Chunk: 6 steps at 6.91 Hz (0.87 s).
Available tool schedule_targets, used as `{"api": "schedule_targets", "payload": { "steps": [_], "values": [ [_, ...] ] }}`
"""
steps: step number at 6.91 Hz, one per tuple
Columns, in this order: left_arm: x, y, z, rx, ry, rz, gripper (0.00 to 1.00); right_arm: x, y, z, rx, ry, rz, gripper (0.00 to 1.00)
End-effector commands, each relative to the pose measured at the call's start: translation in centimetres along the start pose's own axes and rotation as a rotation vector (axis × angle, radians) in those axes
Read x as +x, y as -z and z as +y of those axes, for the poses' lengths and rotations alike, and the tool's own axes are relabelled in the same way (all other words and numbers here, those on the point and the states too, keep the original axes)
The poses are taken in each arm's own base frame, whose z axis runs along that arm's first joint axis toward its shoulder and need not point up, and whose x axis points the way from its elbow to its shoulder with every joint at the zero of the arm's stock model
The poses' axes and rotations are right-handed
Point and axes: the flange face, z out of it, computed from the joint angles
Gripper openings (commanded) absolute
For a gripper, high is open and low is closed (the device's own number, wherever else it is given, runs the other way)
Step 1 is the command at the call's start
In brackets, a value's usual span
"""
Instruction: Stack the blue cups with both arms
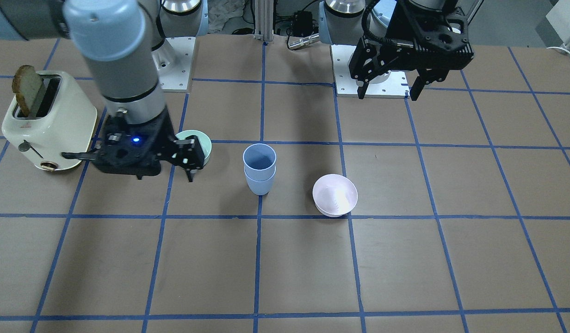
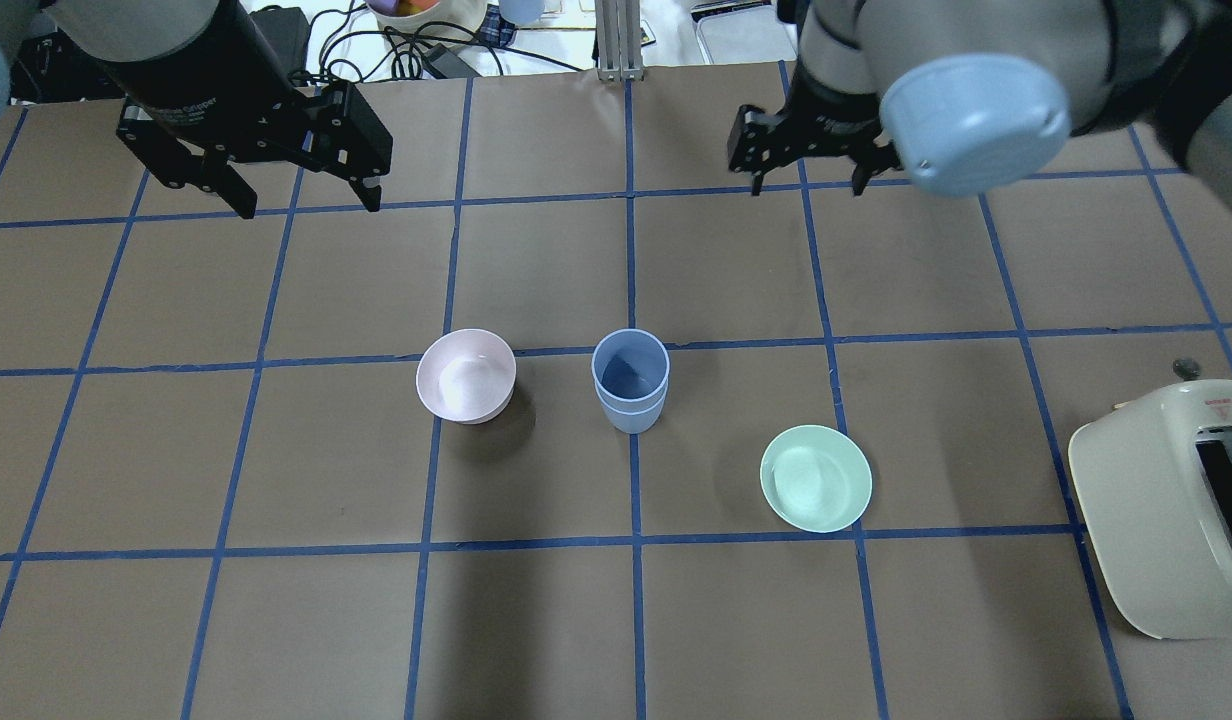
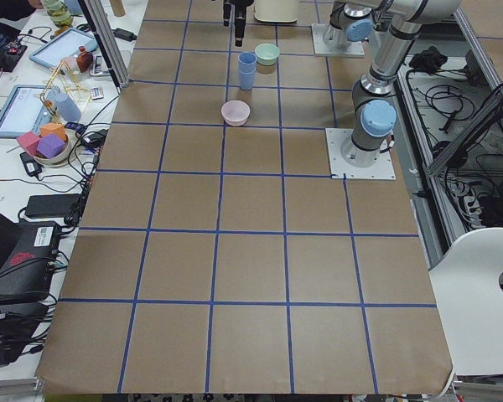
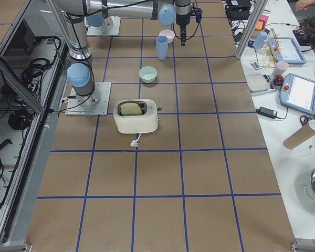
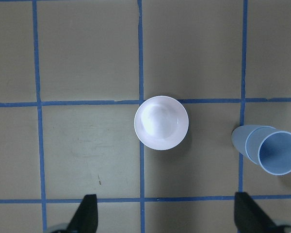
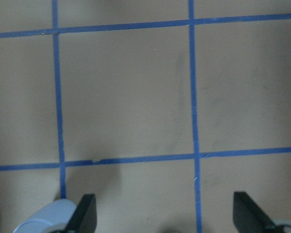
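Observation:
The two blue cups stand upright near the table's middle, one nested inside the other; they also show in the front view and in the left wrist view. My left gripper is open and empty, raised above the table and apart from the cups; its black fingertips frame the pink bowl below. My right gripper is open and empty, also raised and apart from the stack. In the front view it hangs in front of the mint bowl.
A pale pink-white bowl sits to the left of the cups and a mint-green bowl to their right and nearer me. A cream toaster with a bread slice stands at the right edge.

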Motion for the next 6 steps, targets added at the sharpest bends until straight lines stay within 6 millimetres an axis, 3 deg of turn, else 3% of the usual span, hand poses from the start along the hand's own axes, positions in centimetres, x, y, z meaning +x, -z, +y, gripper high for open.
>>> {"api": "schedule_targets", "payload": {
  "steps": [1, 3, 6],
  "values": [
    [0.0, -0.1, -0.1, -0.001, 0.001, -0.002, 1.00, 5.1, 3.2, -2.4, 0.007, 0.083, 0.028, 1.00],
    [-0.2, -0.2, -0.2, -0.001, 0.004, 0.000, 1.00, 6.9, 5.3, -1.9, 0.039, 0.059, 0.014, 1.00],
    [-0.2, -0.1, -0.1, -0.001, 0.004, 0.000, 1.00, 6.4, 5.9, -0.9, 0.001, 0.047, -0.047, 1.00]
  ]
}}
